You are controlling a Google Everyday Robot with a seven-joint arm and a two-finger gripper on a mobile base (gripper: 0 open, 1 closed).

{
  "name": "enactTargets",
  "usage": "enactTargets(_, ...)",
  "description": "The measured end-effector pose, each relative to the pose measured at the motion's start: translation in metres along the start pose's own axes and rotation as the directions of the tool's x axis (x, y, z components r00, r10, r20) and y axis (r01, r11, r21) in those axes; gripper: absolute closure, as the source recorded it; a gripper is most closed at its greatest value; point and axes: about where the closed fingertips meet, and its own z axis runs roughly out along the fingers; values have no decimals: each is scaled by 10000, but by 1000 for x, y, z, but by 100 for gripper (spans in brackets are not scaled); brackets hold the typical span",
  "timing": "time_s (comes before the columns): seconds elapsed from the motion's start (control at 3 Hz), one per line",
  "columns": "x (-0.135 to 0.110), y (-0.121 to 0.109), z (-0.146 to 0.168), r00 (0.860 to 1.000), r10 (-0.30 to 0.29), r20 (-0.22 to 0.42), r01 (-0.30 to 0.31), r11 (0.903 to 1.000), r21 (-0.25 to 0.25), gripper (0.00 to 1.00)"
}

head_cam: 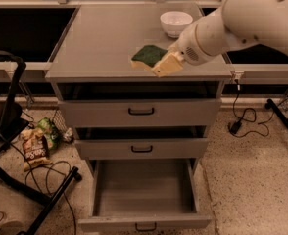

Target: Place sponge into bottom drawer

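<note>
Gripping sponge (149, 56), hand (165, 65) closed over grey cabinet top (100, 38), bottom drawer (141, 192) open, speckled floor (247, 180)

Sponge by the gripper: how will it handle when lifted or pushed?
The sponge looks like soft foam, so it probably squashes and weighs little. Its flat shape should not roll. The gripper is at its yellow end, over the cabinet top.

No text is legible, not even on the snack bag (35, 148); the claw (175, 58) hangs over the cabinet top (100, 38).

White bowl (176, 22), snack bags (36, 143), floor cable (244, 119)
</note>
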Motion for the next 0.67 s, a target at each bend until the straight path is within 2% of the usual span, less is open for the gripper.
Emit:
enactTargets(0.33, 65, 38, -89, 9927, 379, -1147, -300, 9971, 704, 100)
enactTargets(0.67, 146, 68, -101, 9840, 1244, -1272, -1147, 9901, 813, 100)
